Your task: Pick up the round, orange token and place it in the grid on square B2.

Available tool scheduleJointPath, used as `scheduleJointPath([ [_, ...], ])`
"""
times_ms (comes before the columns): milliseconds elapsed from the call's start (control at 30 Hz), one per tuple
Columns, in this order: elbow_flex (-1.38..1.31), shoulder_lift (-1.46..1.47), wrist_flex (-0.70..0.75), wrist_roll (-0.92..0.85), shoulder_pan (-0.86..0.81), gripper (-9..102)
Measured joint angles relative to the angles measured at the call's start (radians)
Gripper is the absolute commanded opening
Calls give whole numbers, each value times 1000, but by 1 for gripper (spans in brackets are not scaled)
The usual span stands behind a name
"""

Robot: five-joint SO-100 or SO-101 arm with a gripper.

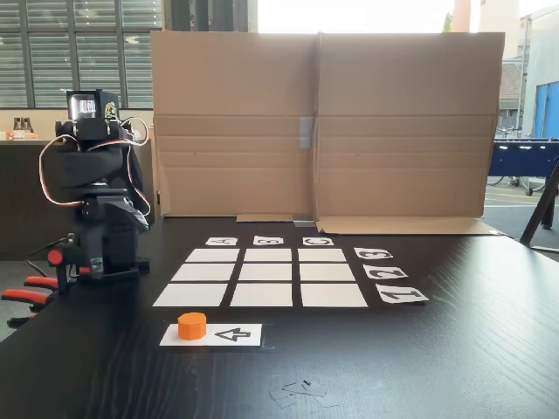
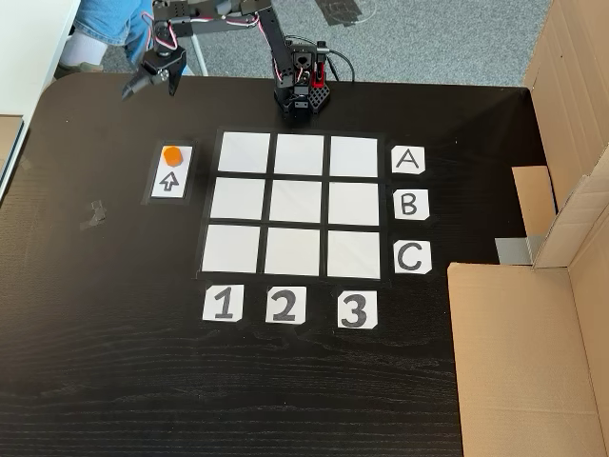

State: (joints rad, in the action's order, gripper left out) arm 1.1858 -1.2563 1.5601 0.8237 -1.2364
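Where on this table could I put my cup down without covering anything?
The bare black table below the number cards, or the stretch left of the arrow strip. It is crowded around the grid, the token and the gripper.

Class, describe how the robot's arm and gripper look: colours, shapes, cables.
The arm is built from black blocky segments, with red and white cables looping along it. Its gripper has two black pointed fingers. Red-handled clamps sit by its black base.
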Motion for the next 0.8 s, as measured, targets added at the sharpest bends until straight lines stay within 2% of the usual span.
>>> scheduleJointPath([
  [500,-175,241,0,-60,135,75],
  [800,-187,304,0,-60,219,76],
])
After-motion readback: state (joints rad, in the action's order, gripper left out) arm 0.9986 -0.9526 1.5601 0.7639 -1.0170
